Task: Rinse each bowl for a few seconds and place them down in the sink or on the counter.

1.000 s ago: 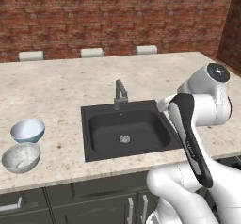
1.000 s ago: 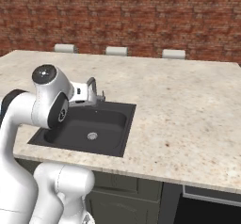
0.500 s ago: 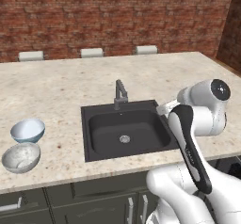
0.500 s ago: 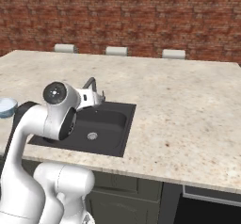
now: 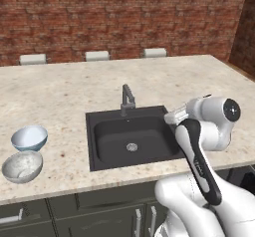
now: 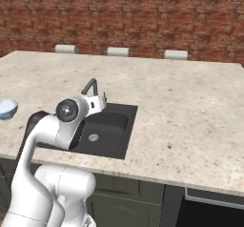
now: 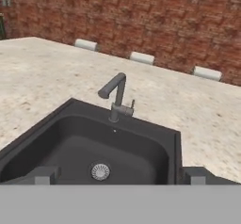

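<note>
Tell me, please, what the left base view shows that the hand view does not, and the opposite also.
Left base view: the pale blue bowl and the speckled bowl, side by side on the counter left of the sink, plus the dark cabinets below. Hand view: the open gripper, empty, looking into the basin. Both: the black sink with its silver drain, the faucet, the counter and the brick wall.

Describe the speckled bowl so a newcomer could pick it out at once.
Start at the black sink set in the beige counter, then look along the counter's front edge to the sink's left in the left base view. Two small round bowls sit there close together. The speckled bowl is the nearer one, mottled grey-white, while the blue bowl behind it is glossy pale blue.
</note>
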You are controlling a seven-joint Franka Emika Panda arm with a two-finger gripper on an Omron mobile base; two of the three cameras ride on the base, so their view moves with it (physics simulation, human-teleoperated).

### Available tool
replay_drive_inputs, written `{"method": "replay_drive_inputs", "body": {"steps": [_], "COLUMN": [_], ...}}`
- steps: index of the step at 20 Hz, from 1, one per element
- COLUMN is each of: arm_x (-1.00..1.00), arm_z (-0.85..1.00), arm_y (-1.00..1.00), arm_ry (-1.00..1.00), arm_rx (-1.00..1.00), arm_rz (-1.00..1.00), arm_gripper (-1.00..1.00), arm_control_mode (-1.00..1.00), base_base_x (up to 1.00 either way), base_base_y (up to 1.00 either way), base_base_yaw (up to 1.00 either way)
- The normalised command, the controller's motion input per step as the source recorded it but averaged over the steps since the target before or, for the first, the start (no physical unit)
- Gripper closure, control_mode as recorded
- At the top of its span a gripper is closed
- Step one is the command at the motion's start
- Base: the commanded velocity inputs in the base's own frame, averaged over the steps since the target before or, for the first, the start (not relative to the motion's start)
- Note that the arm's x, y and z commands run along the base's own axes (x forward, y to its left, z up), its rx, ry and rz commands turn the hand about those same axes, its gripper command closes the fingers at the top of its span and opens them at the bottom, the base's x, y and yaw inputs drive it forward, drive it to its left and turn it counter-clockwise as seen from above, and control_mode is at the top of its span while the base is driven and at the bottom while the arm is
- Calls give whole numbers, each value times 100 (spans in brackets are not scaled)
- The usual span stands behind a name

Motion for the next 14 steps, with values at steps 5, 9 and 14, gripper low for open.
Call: {"method": "replay_drive_inputs", "body": {"steps": [5, 9, 14], "arm_x": [17, 23, 44], "arm_z": [-14, -14, -2], "arm_y": [0, -4, -6], "arm_ry": [-26, -17, -1], "arm_rx": [3, 8, 12], "arm_rz": [2, 1, 4], "arm_gripper": [-100, -100, -100], "arm_control_mode": [-100, -100, -100], "base_base_x": [0, 0, 0], "base_base_y": [0, 0, 0], "base_base_yaw": [0, 0, 0]}}
